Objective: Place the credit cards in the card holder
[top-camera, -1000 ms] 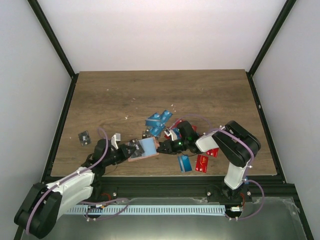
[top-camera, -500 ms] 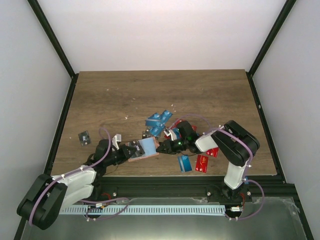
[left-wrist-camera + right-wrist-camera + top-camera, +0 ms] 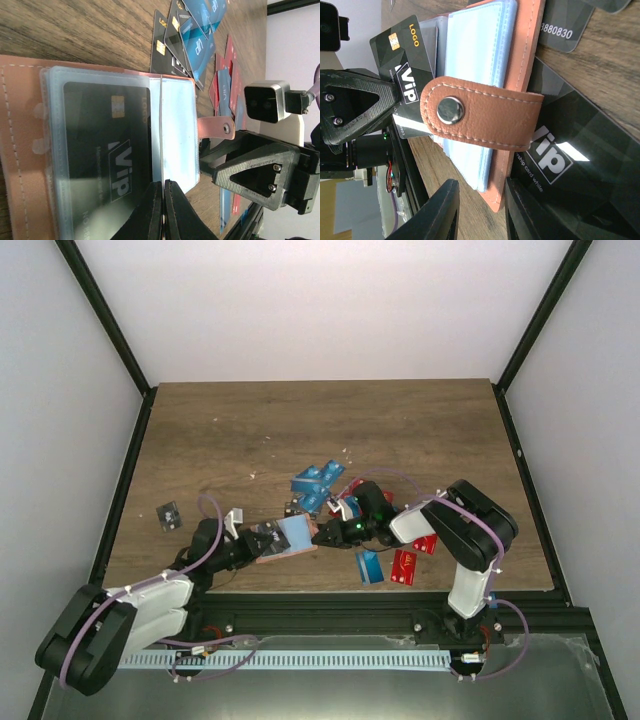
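The tan card holder [image 3: 292, 537] lies open near the six o'clock edge of the worktop [image 3: 220, 430]. The left gripper [image 3: 162, 200] is clamped on a black card [image 3: 107, 145] above the holder. The right gripper [image 3: 481, 192] reaches part open to the holder's edge from three o'clock. Loose credit cards [image 3: 318, 480] lie scattered from one to four o'clock of it.

card holder [image 3: 15, 150] — cut off left | lone card [image 3: 168, 515] — print unreadable

Sleeved black card [image 3: 107, 165]: "ViP", "LOGO". Top-edge dark card [image 3: 570, 25]: "8880830". Lower black card [image 3: 580, 165]: "ViP".
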`<state>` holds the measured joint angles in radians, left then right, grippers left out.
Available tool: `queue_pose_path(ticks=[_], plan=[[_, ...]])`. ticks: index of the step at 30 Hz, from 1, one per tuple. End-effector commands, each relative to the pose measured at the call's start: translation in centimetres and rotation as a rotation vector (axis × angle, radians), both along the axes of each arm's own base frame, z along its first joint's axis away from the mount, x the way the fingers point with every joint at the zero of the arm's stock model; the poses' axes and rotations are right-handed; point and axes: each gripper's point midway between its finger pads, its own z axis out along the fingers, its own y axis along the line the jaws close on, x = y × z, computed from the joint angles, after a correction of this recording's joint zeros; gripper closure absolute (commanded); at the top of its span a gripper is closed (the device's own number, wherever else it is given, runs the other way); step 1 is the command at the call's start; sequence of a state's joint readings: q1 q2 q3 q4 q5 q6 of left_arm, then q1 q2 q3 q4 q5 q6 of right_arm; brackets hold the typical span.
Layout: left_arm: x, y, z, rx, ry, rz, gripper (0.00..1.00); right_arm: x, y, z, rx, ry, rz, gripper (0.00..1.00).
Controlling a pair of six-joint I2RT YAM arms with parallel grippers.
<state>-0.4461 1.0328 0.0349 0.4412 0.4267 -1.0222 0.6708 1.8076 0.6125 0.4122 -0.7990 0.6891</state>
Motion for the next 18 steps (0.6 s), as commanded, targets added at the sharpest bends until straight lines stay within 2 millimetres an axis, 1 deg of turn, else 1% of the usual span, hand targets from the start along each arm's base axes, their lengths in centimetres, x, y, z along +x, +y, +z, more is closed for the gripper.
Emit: queue_pose_path(ticks=[1,8,18], plan=[[0.10,0.37,-0.32,-0.005,0.007,0.028,0.96,-0.12,-0.11,-1.22,-0.044,0.019,-0.006,0.72],[-0.05,0.92,-0.71,-0.006,0.024,0.066,0.96,-0.14,-0.12,-1.33,-0.044,0.022,-0.006,0.72],[0.66,0.65,-0.20,-0.020,-0.001,0.070,0.96,-0.36,0.13,-1.32,-0.037,0.025,0.006,0.72]])
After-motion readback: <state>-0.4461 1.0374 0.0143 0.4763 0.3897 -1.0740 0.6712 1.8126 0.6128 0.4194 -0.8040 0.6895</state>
